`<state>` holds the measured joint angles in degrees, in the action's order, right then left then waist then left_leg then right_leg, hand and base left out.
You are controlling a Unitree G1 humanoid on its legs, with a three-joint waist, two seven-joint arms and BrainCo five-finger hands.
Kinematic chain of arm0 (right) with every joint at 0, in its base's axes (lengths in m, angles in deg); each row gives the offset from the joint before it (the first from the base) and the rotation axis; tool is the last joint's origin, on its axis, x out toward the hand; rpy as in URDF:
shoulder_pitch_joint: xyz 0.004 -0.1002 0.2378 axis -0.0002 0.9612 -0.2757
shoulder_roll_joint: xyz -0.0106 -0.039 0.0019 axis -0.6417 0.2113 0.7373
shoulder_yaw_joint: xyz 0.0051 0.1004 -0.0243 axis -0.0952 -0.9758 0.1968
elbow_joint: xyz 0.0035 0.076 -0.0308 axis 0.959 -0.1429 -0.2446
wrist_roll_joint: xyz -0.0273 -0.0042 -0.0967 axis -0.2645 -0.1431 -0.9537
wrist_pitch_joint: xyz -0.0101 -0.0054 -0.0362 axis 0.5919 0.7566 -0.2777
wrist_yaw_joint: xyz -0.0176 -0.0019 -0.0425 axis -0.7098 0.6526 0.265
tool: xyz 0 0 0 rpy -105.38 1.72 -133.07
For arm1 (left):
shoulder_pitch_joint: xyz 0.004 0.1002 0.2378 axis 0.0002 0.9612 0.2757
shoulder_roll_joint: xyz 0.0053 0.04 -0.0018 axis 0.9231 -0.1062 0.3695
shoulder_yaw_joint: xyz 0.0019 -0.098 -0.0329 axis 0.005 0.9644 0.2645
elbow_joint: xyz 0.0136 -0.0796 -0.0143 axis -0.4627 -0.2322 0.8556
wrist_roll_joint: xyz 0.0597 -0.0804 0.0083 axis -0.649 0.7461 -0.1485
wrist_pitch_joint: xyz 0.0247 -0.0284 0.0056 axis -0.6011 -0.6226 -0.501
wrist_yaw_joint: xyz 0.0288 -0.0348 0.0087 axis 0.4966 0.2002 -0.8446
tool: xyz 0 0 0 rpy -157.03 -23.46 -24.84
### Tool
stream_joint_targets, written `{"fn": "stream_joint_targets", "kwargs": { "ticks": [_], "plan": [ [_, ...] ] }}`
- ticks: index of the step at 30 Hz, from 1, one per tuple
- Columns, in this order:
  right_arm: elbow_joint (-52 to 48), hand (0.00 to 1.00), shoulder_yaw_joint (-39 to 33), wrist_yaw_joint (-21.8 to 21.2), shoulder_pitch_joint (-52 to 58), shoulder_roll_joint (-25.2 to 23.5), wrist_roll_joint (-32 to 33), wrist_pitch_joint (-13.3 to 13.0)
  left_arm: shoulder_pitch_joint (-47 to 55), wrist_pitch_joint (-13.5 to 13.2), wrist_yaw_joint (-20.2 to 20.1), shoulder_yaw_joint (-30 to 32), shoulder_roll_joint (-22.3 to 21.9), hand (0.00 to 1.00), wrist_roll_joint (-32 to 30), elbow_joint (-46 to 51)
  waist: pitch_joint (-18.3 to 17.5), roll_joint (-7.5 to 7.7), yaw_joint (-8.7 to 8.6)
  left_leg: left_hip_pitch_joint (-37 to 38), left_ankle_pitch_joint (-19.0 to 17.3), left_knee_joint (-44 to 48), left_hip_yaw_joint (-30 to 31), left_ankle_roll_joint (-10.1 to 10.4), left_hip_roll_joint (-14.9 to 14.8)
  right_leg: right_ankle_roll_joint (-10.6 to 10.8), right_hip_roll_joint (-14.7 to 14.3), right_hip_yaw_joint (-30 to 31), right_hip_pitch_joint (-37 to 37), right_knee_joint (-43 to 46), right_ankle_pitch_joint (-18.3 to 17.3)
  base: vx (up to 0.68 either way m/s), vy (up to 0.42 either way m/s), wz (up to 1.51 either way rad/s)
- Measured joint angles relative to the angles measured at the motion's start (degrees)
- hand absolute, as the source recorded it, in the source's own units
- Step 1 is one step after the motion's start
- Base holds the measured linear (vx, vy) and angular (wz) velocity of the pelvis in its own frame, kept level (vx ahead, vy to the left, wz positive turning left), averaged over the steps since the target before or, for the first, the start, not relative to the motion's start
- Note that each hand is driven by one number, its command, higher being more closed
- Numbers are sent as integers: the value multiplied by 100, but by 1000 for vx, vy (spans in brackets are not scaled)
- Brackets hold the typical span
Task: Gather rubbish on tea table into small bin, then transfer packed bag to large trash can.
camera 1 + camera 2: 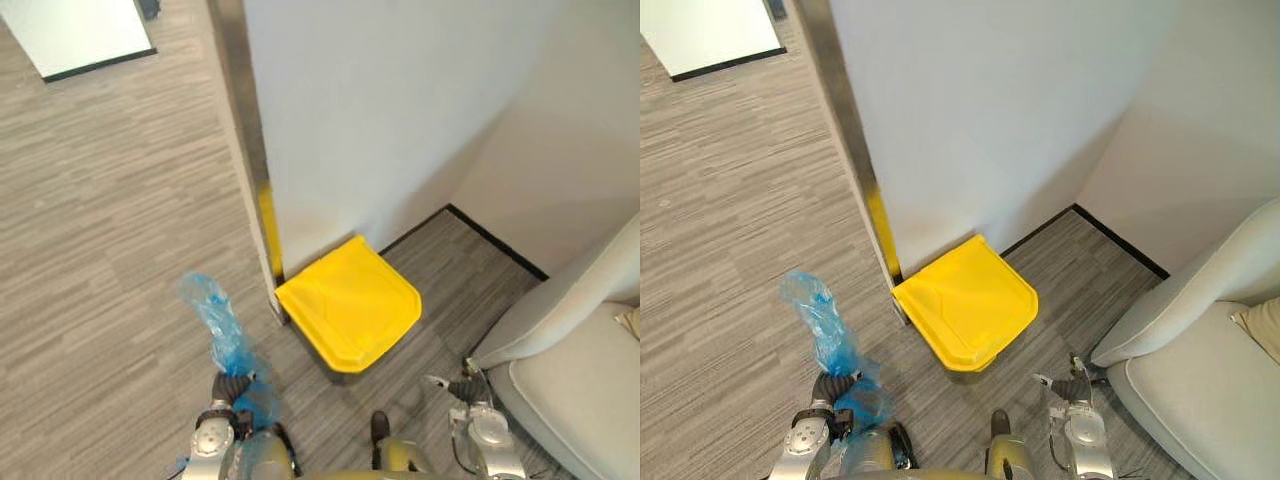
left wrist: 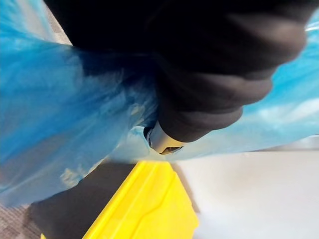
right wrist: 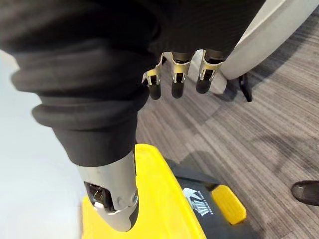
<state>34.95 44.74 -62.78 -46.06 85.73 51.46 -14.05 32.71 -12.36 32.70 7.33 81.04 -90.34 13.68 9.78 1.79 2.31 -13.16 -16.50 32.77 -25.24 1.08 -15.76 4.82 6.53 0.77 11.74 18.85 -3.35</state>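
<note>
Head pair looking down, wrist cameras close — all share yellow bin (image 1: 348,300)

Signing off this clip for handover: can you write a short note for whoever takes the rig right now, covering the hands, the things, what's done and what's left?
Left hand: shut on the blue bag, to the left of the trash can.
Right hand: open, holding nothing, low beside the grey sofa.
Trash can: just ahead, against the wall corner, with its yellow lid closed.
Done: the bag is packed and has been brought to the can.
Left: open the lid, probably with the yellow pedal at its base, then drop the bag in.
</note>
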Motion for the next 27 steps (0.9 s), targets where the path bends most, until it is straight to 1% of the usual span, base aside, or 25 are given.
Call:
{"fn": "stream_joint_targets", "kwargs": {
  "ticks": [1, 2, 3, 4, 5, 6, 7, 8, 9, 10, 11, 12, 13, 14, 15, 16, 17, 18, 19, 21, 22, 24, 25, 26, 27],
  "plan": [
    [-14, 0, 2, 6, -17, -9, 1, 6, -29, 16, 6, -10, 10, 100, 1, 23, 63, 35, -19, 73, -28, -95, 107, -36, 134, -73, 137, -238, 190, 445, 29, -25, 127, 39],
    [-8, 0, 2, 6, -128, -12, 4, 18, -83, 22, 17, -14, 13, 100, 5, 32, 210, 73, 35, 214, -31, -211, 161, -63, 199, -276, 170, -448, 460, 980, -136, -5, 90, 41],
    [-12, 0, 3, 11, -285, -48, 7, 22, -156, 36, 23, -18, 77, 100, 9, 27, 351, 46, 29, 295, -29, -253, 281, -74, 192, -193, 111, -617, 484, 795, -280, -6, 70, 34],
    [-10, 0, 4, 17, -382, -75, 6, 26, -220, 35, 30, -19, 130, 100, 14, 23, 419, 86, 31, 324, -30, -239, 319, -85, 206, -174, 110, -751, 497, 622, -266, 34, -9, 47],
    [-9, 0, 19, 20, -516, -111, 7, 33, -330, 35, 68, -19, 192, 100, 20, 6, 481, 162, 50, 323, -25, -161, 342, -117, 222, -115, 114, -906, 546, 340, -211, 64, -85, 54],
    [-12, 0, 25, 44, -637, -99, 9, 34, -495, 36, 120, -23, 189, 100, 28, -36, 527, 195, 71, 237, -64, 86, 474, -148, 228, -51, 87, -1013, 473, -5, -124, 74, -113, 67],
    [-19, 0, 22, 75, -665, -65, 11, 34, -598, 36, 124, -44, 177, 100, 31, -70, 551, 215, 44, 201, -143, 249, 626, -124, 226, -32, 67, -990, 400, 34, 35, 92, -143, 95],
    [-26, 0, 13, 125, -662, -7, 19, 35, -772, 35, 126, -110, 160, 100, 32, -147, 647, 76, 39, 116, -246, 438, 878, -84, 228, 7, 42, -990, 327, 259, 98, 71, -142, 104],
    [-59, 0, 9, 123, -637, 0, 67, 41, -836, 33, 124, -240, 173, 100, 40, -155, 621, 132, 49, 119, -287, 474, 1054, -26, 317, 33, 51, -864, 364, 601, 63, 107, -180, 97],
    [-73, 0, 4, 123, -621, 2, 78, 41, -852, 33, 123, -283, 171, 100, 48, -156, 618, 133, 47, 121, -296, 462, 1136, -8, 370, 8, 51, -817, 369, 718, 44, 100, -157, 86],
    [-69, 0, -33, 121, -588, 16, 175, 41, -875, 32, 118, -322, 158, 100, 64, -174, 613, 139, 42, 149, -281, 391, 1270, 26, 458, -69, 60, -747, 383, 922, -137, 253, -215, 78],
    [-66, 0, -136, 117, -480, 36, 217, 47, -850, 32, 118, -328, 105, 100, 64, -197, 565, 78, 25, 147, -263, 659, 1414, 57, 442, -97, 51, -816, 386, 1100, -366, 198, -147, 65],
    [-68, 0, -228, 114, -447, 35, 216, 56, -815, 32, 119, -330, 60, 100, 62, -201, 518, -17, 32, 139, -343, 808, 1500, 75, 349, -123, 18, -917, 391, 1197, -447, 302, -166, 45],
    [-44, 0, -329, 121, -410, 9, 217, 110, -782, 33, 118, -341, 11, 100, 62, -226, 453, -133, 18, 123, -620, 904, 1680, 245, 222, -105, -63, -1040, 374, 1419, -620, 178, -85, 20],
    [-34, 0, -357, 111, -350, -22, 218, 140, -759, 33, 118, -354, -4, 100, 62, -230, 430, -116, 32, 178, -707, 922, 1742, 308, 191, -106, -87, -1076, 347, 1526, -742, 264, -140, 24],
    [28, 0, -392, 111, -236, -88, 219, 141, -704, 32, 118, -401, -19, 100, 62, -273, 308, -59, 23, 180, -765, 888, 1811, 351, 174, -139, -117, -1130, 341, 1574, -859, 229, -126, 14],
    [133, 0, -403, 111, -173, -113, 234, 143, -695, 34, 111, -398, -28, 100, 62, -386, 200, -20, 23, 183, -750, 795, 1855, 372, 166, -181, -153, -1158, 345, 1547, -904, 281, -143, 17],
    [313, 0, -404, 110, -110, -135, 263, 139, -694, 38, 96, -411, -56, 100, 61, -569, 62, 29, -9, 185, -695, 605, 1922, 466, 161, -235, -195, -1219, 336, 1445, -927, 241, -106, 14],
    [416, 0, -404, 109, -110, -135, 269, 139, -697, 38, 86, -413, -63, 100, 59, -643, 33, 34, -28, 184, -671, 524, 1961, 501, 164, -244, -208, -1264, 305, 1386, -923, 214, -101, 24],
    [865, 0, -481, 103, -61, -144, 287, 138, -672, 46, 55, -396, -59, 100, 25, -957, -125, 16, -177, 250, -557, 137, 2130, 621, 161, -257, -308, -1327, 138, 1146, -913, 222, -93, 35],
    [888, 0, -489, 104, -53, -143, 288, 138, -672, 46, 50, -395, -59, 100, 24, -975, -133, 14, -177, 264, -550, 113, 2140, 630, 159, -258, -319, -1322, 125, 1138, -910, 244, -78, 33],
    [1176, 0, -492, 98, 34, -119, 356, 135, -624, 48, -16, -321, -32, 100, 2, -1095, -188, -46, -165, 465, -503, -132, 2235, 685, 46, -269, -453, -1192, 41, 1251, -897, 261, -83, 9],
    [1221, 0, -460, 88, 3, -131, 388, 135, -602, 49, -14, -146, -54, 100, 3, -1103, -162, -91, -110, 656, -480, -222, 2260, 723, -69, -301, -561, -1075, 322, 1747, -825, 230, -92, -36],
    [1193, 0, -425, 85, -62, -149, 388, 123, -605, 49, 4, -72, -34, 100, 3, -1107, -141, -127, -75, 682, -474, -249, 2259, 738, -125, -270, -651, -1023, 498, 1831, -884, 176, -119, -81],
    [1115, 0, -352, 41, -173, -190, 388, 62, -649, 50, 9, 69, 97, 100, 2, -1166, -162, -107, -98, 628, -473, -261, 2233, 829, -283, -323, -881, -791, 250, 663, -967, 59, -117, -55]
  ]
}}
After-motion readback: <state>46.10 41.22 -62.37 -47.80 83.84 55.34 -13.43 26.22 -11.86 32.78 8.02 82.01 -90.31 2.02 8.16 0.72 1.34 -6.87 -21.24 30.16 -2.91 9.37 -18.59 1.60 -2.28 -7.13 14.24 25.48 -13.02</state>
